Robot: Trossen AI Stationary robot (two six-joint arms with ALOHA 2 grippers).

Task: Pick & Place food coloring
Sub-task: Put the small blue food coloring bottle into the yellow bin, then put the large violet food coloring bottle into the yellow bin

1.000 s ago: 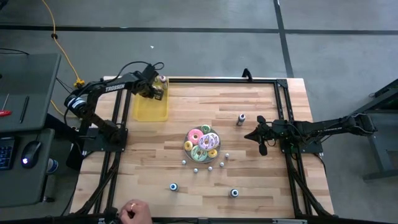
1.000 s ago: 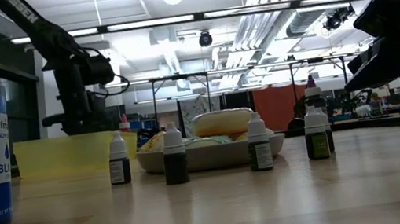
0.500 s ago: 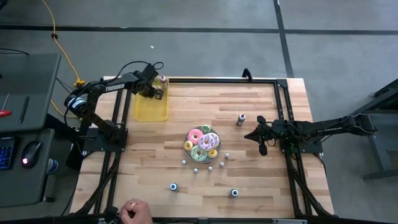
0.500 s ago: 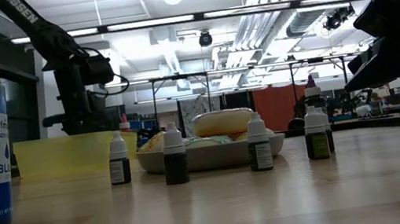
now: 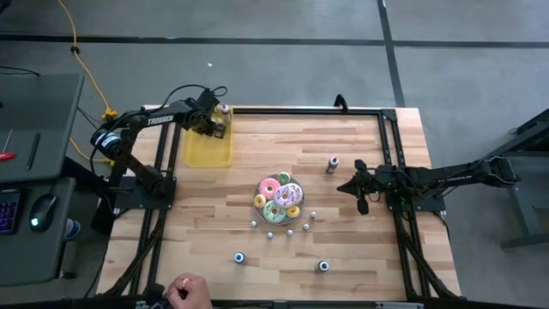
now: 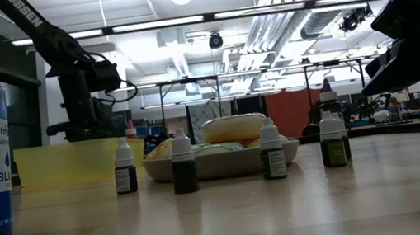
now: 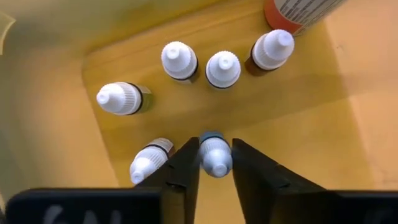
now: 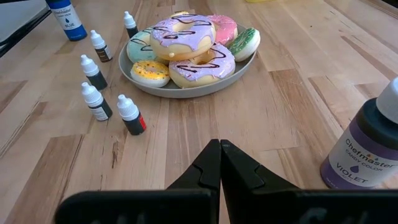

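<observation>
My left gripper (image 7: 213, 155) reaches down into the yellow bin (image 5: 208, 148) at the table's far left. It is open, with its fingers standing close on either side of a tiny food coloring bottle (image 7: 216, 155) with a white cap. This bottle stands on the bin floor among several others (image 7: 179, 60). A larger orange-labelled bottle (image 7: 298, 9) stands in the bin's corner. More small food coloring bottles (image 8: 93, 102) stand on the table around the doughnut plate (image 5: 279, 199). My right gripper (image 8: 219, 146) waits shut at the table's right, touching nothing.
Larger colouring bottles stand on the table: a violet one (image 5: 332, 164) right of the plate, a blue one (image 5: 239, 257) and another (image 5: 323, 267) near the front edge. A person's hand (image 5: 184, 292) rests at the near edge. Bare wood lies between bin and plate.
</observation>
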